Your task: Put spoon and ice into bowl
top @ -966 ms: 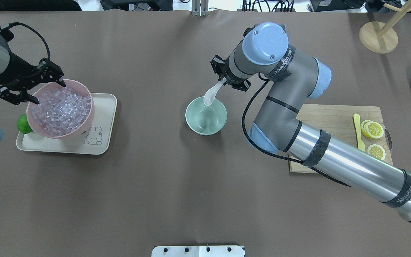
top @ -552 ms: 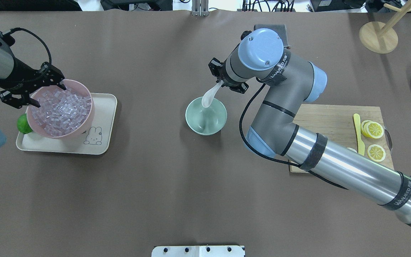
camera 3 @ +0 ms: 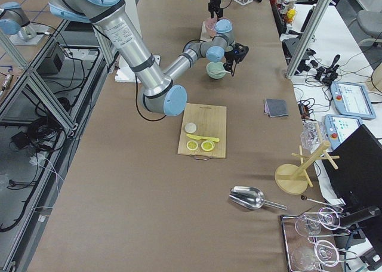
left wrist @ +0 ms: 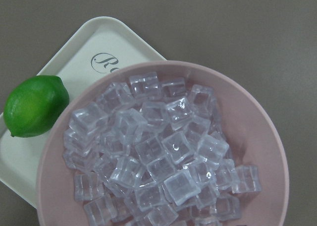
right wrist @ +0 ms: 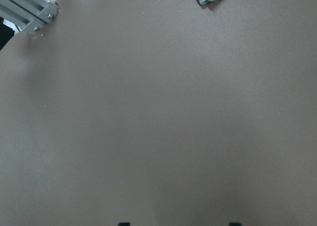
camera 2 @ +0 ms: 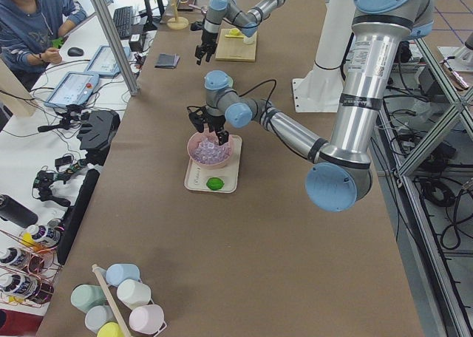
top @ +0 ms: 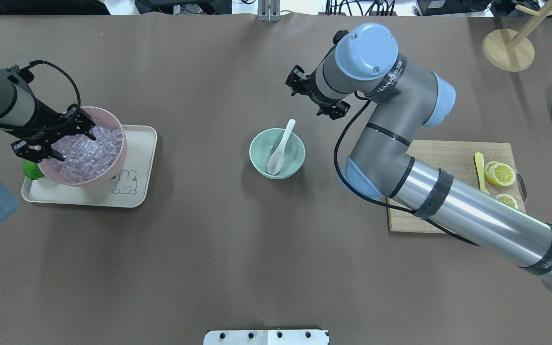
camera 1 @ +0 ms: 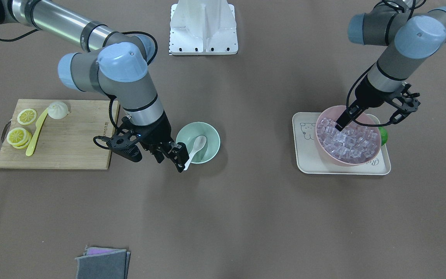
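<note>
The left tool point(camera 1: 365, 124) hangs spread wide over the pink bowl point(left wrist: 257, 137), with both fingertips still above the heaped ice point(left wrist: 163, 151) and nothing pinched. The pink bowl sits on a tray point(left wrist: 99, 42) toward the left end of the desk point(top: 208, 249), and a lime point(left wrist: 34, 104) lies beside it on the tray.

The cubes look hard, smooth and light, so they are probably slippery and apt to squirt out of a skewed grip. The safest hold is likely one cube lying free on top of the heap. It should be pinched squarely across two opposite flat faces, with the fingers brought closer first so that neighbouring cubes are not dragged along.

The right tool point(camera 1: 160, 159) is also spread and holds nothing, just beside the green bowl point(top: 295, 155) on its far-edge side. The spoon point(top: 278, 148) is already in the bowl, near the middle of the desk, with its scoop down inside and its handle propped on the rim. That leaves only the ice to carry across.
</note>
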You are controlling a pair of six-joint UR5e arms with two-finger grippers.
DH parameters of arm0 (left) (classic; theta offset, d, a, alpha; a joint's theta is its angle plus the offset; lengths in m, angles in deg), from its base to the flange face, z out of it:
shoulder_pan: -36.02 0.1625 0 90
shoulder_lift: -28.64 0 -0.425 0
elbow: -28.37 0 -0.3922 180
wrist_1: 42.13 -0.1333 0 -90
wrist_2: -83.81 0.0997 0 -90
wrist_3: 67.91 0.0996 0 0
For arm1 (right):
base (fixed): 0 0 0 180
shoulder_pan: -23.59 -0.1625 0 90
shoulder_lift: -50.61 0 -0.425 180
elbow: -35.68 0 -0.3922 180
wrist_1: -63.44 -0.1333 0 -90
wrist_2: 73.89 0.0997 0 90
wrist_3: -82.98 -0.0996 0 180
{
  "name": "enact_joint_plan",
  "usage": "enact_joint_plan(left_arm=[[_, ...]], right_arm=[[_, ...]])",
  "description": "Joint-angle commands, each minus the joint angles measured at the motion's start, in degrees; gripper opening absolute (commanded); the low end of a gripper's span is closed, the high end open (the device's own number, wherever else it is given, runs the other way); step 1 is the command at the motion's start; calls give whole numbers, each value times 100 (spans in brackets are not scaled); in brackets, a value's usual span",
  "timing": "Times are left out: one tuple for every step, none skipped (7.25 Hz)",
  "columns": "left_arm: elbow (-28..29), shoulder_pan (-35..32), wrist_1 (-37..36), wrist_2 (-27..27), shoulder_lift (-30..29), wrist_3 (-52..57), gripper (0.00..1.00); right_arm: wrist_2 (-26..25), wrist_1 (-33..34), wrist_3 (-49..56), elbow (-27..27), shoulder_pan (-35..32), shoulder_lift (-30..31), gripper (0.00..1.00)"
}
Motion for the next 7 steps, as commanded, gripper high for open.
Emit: enact_joint_plan(left_arm=[[114, 72, 9, 31, -65, 23, 78], [158, 98, 9, 31, -91, 23, 77], [237, 115, 9, 40, -179, 23, 77], [307, 133, 9, 118, -223, 32, 75], [430, 159, 9, 136, -310, 32, 74], [536, 177, 9, 137, -363, 67, 73], [571, 177, 1, 145, -347, 302, 73]], right_arm=[[465, 5, 439, 711, -310, 735, 100], [684, 5, 527, 861, -485, 947, 100], [938, 5, 850, 1211, -678, 1349, 100], [1184, 5, 1149, 1484, -907, 1727, 100], [1361, 5, 1378, 1643, -1092, 2001, 100], [1484, 5, 1581, 1836, -1215, 2265, 100], [1573, -3, 1713, 1908, -1303, 2415, 100]])
